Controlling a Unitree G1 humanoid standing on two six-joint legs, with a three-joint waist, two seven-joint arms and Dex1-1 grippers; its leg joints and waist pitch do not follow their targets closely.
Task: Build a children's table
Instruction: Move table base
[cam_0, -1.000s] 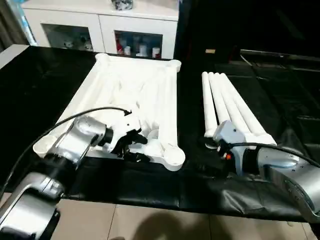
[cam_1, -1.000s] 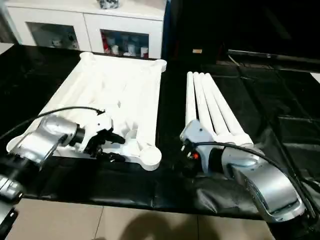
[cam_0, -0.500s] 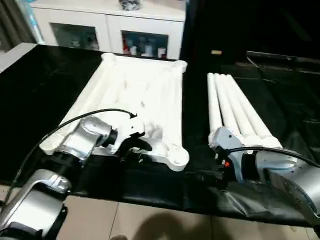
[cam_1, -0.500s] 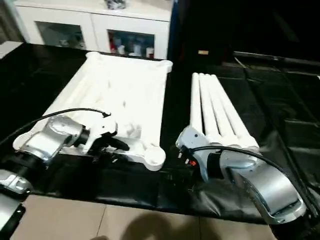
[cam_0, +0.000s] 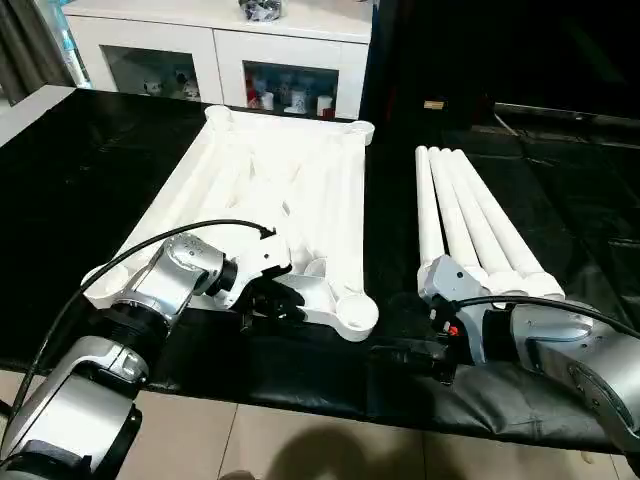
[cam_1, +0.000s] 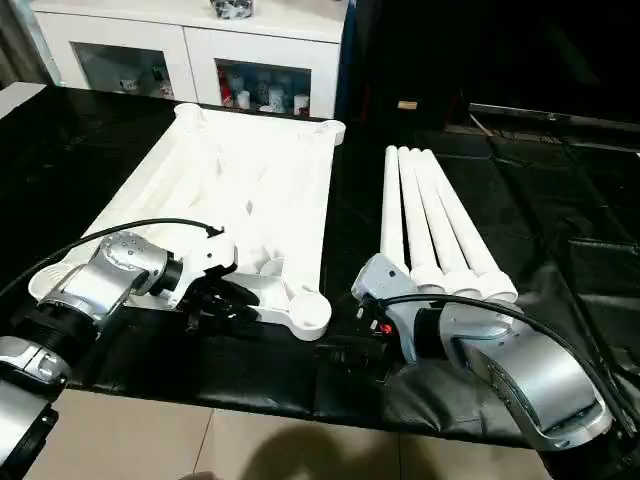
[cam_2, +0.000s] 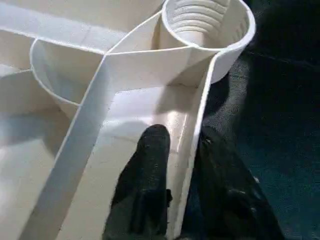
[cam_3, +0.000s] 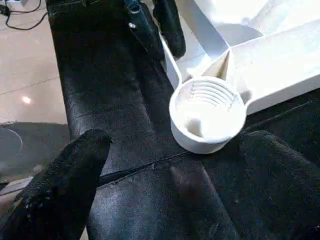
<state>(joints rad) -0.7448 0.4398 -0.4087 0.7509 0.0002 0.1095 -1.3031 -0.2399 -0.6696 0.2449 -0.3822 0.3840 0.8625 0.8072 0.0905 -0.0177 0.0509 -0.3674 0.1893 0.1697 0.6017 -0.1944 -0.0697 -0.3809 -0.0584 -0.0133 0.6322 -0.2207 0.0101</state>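
Black fingers (cam_2: 150, 165) of the left gripper (cam_0: 272, 303) are pinching the thin rim wall of the white table top (cam_0: 290, 190) (one inside, one outside), likely steadying it. It is lying ribbed side up on the black table (cam_0: 90, 150). The right gripper (cam_1: 350, 352) is waiting wide apart before the near corner socket (cam_3: 207, 112), the four legs (cam_0: 470, 220) lying just beside.

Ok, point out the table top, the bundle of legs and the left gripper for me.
table top (cam_0: 300, 170): left eye view, on the ribbed underside near the middle.
legs (cam_0: 462, 215): left eye view, midway along the bundle.
left gripper (cam_2: 181, 150): left wrist view, between the fingertips straddling the top's edge wall.
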